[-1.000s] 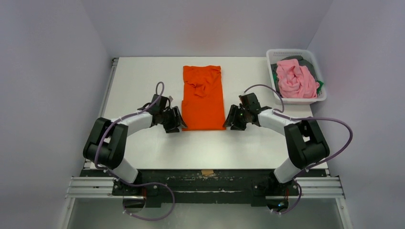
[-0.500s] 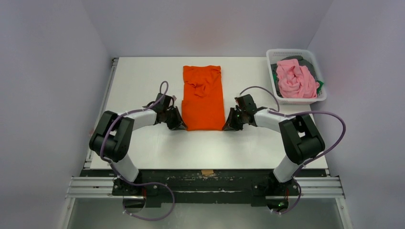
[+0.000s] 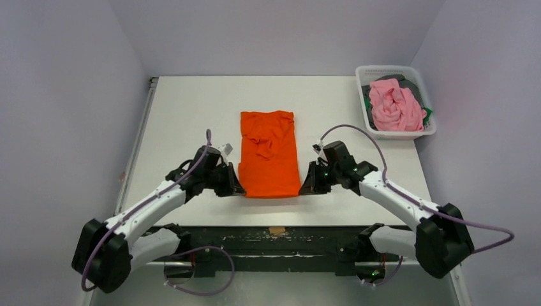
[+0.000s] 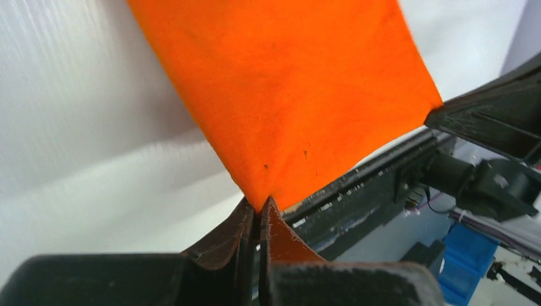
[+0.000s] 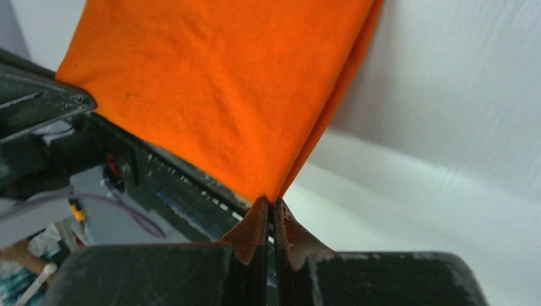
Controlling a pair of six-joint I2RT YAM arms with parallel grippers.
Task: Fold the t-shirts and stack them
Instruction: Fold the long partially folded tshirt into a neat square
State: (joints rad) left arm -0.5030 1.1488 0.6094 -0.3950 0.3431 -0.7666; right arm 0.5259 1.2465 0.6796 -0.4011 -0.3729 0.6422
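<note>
One orange t-shirt [image 3: 269, 155] stretches away from two grippers. The left gripper [image 4: 258, 215] is clenched on its near left corner and the right gripper [image 5: 273, 211] on its near right corner. One pink t-shirt [image 3: 394, 105] lies with dark grey and green clothes in one basket [image 3: 383, 68], well beyond the right jaws.

White table [image 3: 191, 102] w/ pale grey walls [image 3: 64, 95] on three sides.

Saw a white plastic mesh basket [image 3: 383, 68] at two o'clock on the flat white tabletop [image 3: 185, 115]; noted a black metal rail [image 3: 274, 239] along its six o'clock edge.
</note>
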